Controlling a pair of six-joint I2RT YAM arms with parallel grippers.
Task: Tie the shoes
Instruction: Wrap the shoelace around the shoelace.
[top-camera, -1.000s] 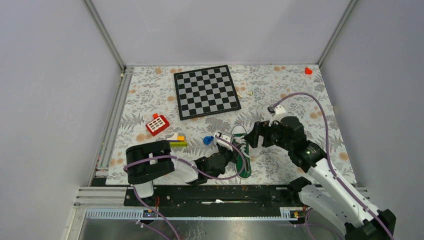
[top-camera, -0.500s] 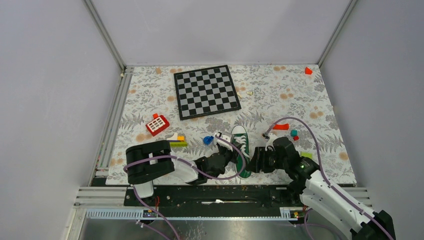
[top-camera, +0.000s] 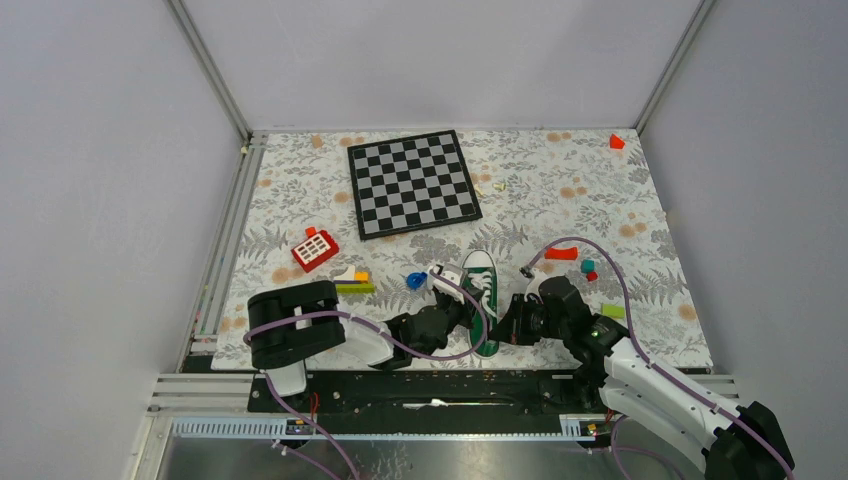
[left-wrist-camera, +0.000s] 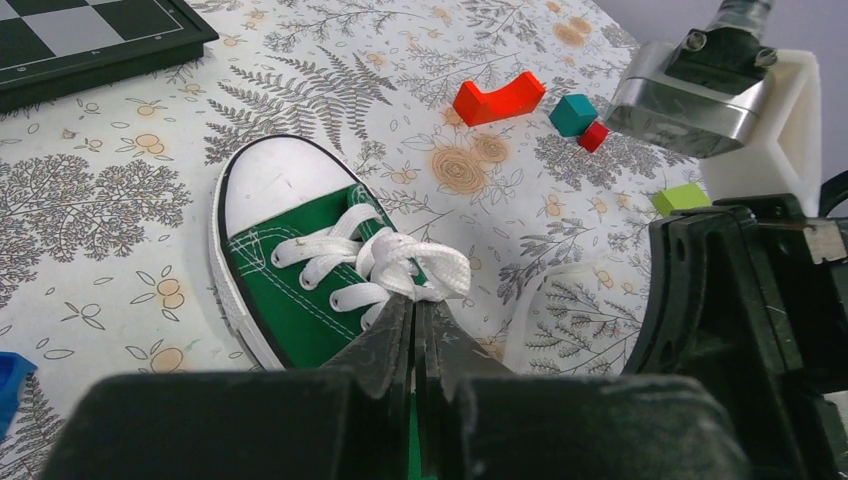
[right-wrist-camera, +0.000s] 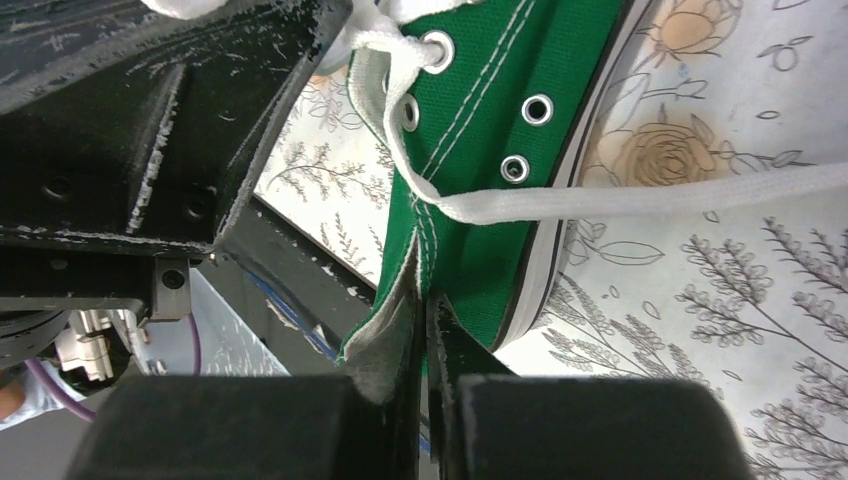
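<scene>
One sneaker (top-camera: 484, 300) lengthwise, toe far; left claw (left-wrist-camera: 415, 305) pinches lace (left-wrist-camera: 400, 262) (right claw (right-wrist-camera: 421, 300): upper (right-wrist-camera: 480, 200))

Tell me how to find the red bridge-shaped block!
From the checkerboard, come nearer to the green sneaker. Right of its toe lies the red block, notched like an arch; the teal cube and red cube beside it are plain.

The heel of the shoe (left-wrist-camera: 300, 270) is hidden behind the left end effector (left-wrist-camera: 414, 305) at 6 o'clock, and a blue piece (left-wrist-camera: 8, 388) is cut off at 8 o'clock.
</scene>
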